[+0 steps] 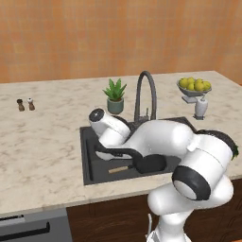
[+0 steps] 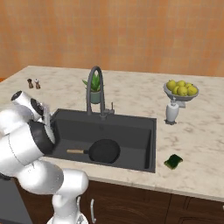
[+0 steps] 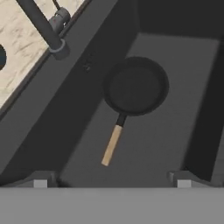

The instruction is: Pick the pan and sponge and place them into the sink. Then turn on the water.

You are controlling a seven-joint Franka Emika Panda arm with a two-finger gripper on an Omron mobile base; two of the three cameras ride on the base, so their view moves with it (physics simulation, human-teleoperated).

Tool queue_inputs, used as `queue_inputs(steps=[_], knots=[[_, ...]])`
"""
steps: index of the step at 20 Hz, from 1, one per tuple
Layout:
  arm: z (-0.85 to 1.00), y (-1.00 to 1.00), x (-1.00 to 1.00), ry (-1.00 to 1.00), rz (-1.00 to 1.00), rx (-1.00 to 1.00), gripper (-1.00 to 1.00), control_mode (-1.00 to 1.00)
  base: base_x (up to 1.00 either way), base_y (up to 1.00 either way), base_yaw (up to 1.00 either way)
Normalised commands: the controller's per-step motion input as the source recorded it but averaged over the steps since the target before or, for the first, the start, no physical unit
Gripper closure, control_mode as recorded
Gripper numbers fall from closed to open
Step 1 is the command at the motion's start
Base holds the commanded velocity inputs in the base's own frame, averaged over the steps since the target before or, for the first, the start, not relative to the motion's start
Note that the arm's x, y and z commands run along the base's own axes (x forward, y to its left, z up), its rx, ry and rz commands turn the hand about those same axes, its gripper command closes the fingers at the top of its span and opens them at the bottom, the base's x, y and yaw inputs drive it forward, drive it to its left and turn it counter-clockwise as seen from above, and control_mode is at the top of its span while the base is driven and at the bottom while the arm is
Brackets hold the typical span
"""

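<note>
Orange plaster wall backs a pale marbled stone tabletop [image 2: 131, 94], and set into it is the large dark grey rectangular sink [image 2: 144, 131] with its tall dark arched faucet [image 2: 95, 89] at the back rim.

The round black frying pan with a slim light-wooden handle [image 2: 104, 151] already lies flat on the sink floor, handle pointing away from the sink's right wall, so step 1 of the task looks done. The small dark green and yellow sponge block [image 2: 173, 162] sits on the tabletop just beside the sink's front right corner, outside the basin. No blue stream runs from the faucet.

The end effector [image 3: 112, 181] hangs above the sink, looking down on the pan. Its 2 dark finger tips stand wide apart at the bottom of the hand view with nothing between them, so it is spread and empty.

My reading: the sponge step is in hand. The next move calls for lifting clear of the basin, swinging across the sink to its front right corner, coming down over the sponge and closing on its narrow sides. It is small and low, so the descent must end close to the tabletop. Only then comes the faucet lever.
</note>
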Motion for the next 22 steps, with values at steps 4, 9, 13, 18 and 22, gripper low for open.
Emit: queue_inputs(steps=[4, 9, 13, 18, 22], knots=[[1.00, -0.60, -0.56, -0.06, -0.12, 0.03, -1.00, -1.00, 0.00, 0.00, 0.00], [1.00, -0.86, -0.39, -0.02, -0.16, 0.10, -1.00, -1.00, 0.00, 0.00, 0.00], [0.86, -1.00, -0.42, -0.08, -0.16, 0.16, -1.00, -1.00, 0.00, 0.00, 0.00], [0.66, -1.00, -0.34, -0.05, -0.17, 0.19, -1.00, -1.00, 0.00, 0.00, 0.00], [0.39, -1.00, -0.25, -0.02, -0.17, 0.25, -1.00, -1.00, 0.00, 0.00, 0.00]])
